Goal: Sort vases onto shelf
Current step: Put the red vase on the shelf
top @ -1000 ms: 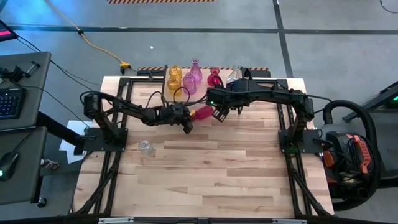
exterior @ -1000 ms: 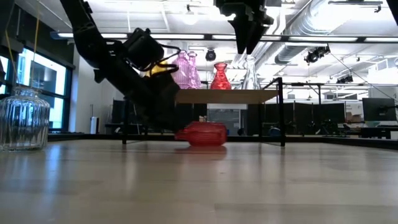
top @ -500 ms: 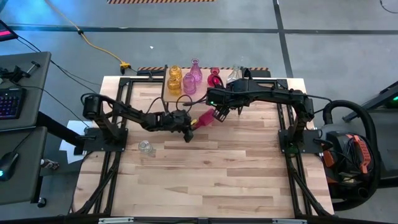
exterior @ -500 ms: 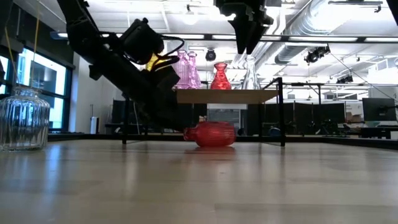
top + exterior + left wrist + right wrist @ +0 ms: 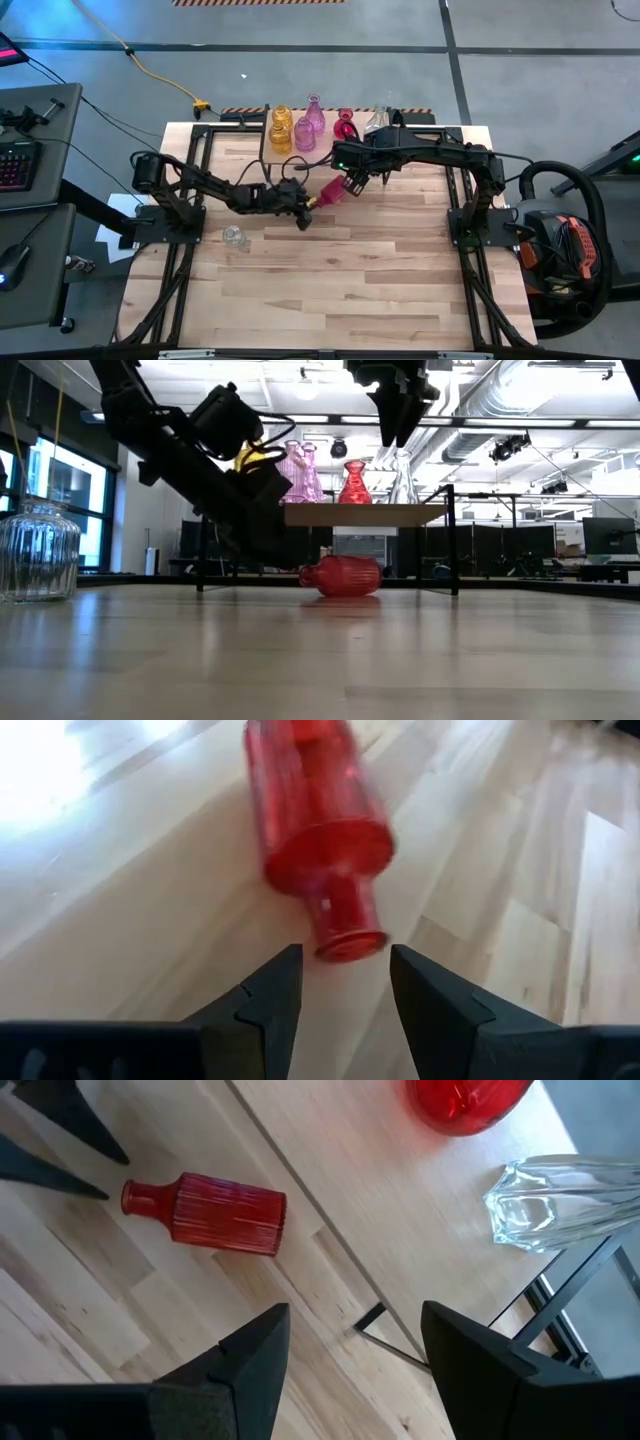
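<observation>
Two dark, matte-black jointed arms here, the left arm (image 5: 200,183) and the right arm (image 5: 440,152), each built of slim box-like links with rounded joint housings. Black cables loop loosely off the left arm's forearm, and a small green light glows near the right arm's wrist. Each wrist view shows two dark, wedge-shaped plastic fingers (image 5: 275,995) with pointed tips (image 5: 255,1350).

Fallen red vase (image 5: 318,840) blurred and cut at the base by the left wrist frame's edge. Shelf (image 5: 400,1210) red vase (image 5: 465,1100) and clear vase (image 5: 570,1205) cropped in the right wrist view. Yellow vases (image 5: 247,460) mostly hidden behind the left arm (image 5: 190,460) in the low view.
</observation>
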Tool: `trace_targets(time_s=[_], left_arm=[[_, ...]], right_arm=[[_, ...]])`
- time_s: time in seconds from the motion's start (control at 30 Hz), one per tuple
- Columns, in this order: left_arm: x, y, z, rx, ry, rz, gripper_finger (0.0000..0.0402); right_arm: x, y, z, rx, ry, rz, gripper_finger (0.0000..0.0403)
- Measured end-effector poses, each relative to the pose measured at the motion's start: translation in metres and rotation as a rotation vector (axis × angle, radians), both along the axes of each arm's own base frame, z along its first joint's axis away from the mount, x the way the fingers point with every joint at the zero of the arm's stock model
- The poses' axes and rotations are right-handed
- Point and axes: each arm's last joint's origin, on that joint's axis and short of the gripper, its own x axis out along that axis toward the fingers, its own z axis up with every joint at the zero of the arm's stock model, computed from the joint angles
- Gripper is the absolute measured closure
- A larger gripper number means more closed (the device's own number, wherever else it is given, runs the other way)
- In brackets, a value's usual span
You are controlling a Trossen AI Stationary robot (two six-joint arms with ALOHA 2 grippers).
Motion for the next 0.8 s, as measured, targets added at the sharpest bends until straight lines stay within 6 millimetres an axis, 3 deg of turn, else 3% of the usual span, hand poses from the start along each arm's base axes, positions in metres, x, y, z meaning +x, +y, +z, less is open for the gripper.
trace_targets(time_s=[0.4, 0.57, 0.8], left_arm=[[0.000, 0.027, 0.005, 0.006, -0.019, 0.085, 0.0257], [0.011, 0.037, 0.008, 0.038, -0.019, 0.077, 0.0257], [0.030, 0.034, -0.005, -0.025, 0.049, 0.056, 0.0257]], right_arm=[[0.000, 0.000, 0.000, 0.005, 0.000, 0.001, 0.0190], [0.000, 0.000, 0.000, 0.002, 0.007, 0.018, 0.0190], [0.000, 0.000, 0.000, 0.001, 0.011, 0.025, 0.0190]])
